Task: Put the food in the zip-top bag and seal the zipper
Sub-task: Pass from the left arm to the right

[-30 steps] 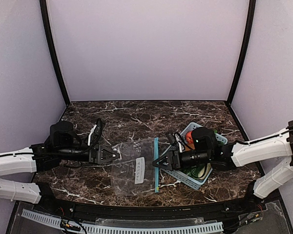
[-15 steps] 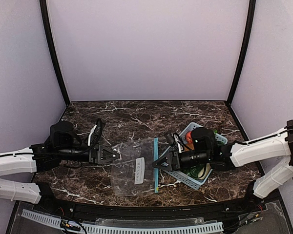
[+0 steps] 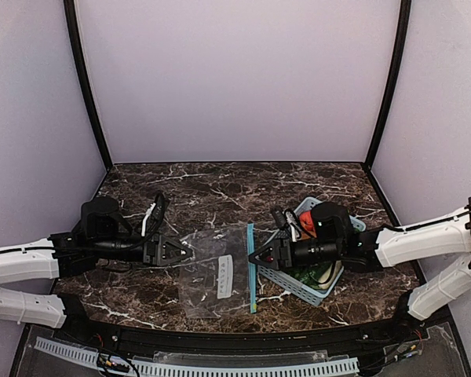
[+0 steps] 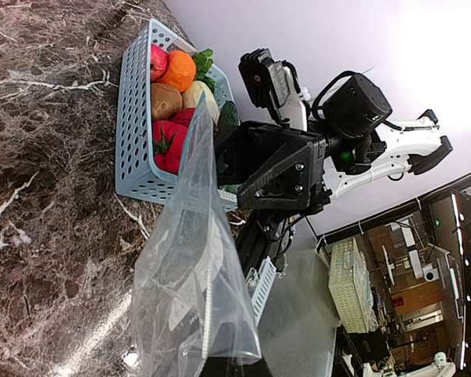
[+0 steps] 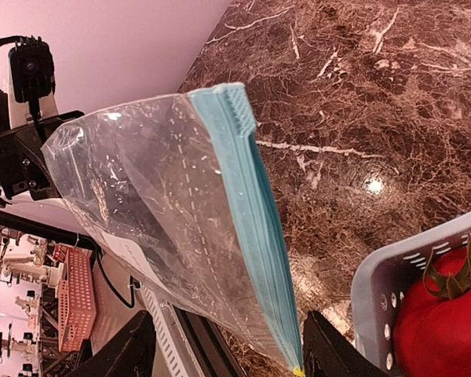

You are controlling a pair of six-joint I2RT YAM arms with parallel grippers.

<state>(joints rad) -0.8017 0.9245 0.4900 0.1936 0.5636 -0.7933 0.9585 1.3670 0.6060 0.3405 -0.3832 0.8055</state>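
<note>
The clear zip-top bag lies between my two grippers, its white label facing up and its light blue zipper on the right edge. My left gripper is shut on the bag's closed left end; in the left wrist view the bag rises from the gripper. My right gripper is open at the zipper, with the strip lying between its wide-apart jaws. The food fills the light blue basket: an orange, a cream squash, red pieces and greens.
The basket stands just right of the bag's mouth, under my right wrist. A red piece shows over its rim. Marble tabletop stretches behind; black posts and pale walls enclose the table.
My right gripper has shifted slightly right and back at the zipper edge. The bag and the left arm look unchanged.
</note>
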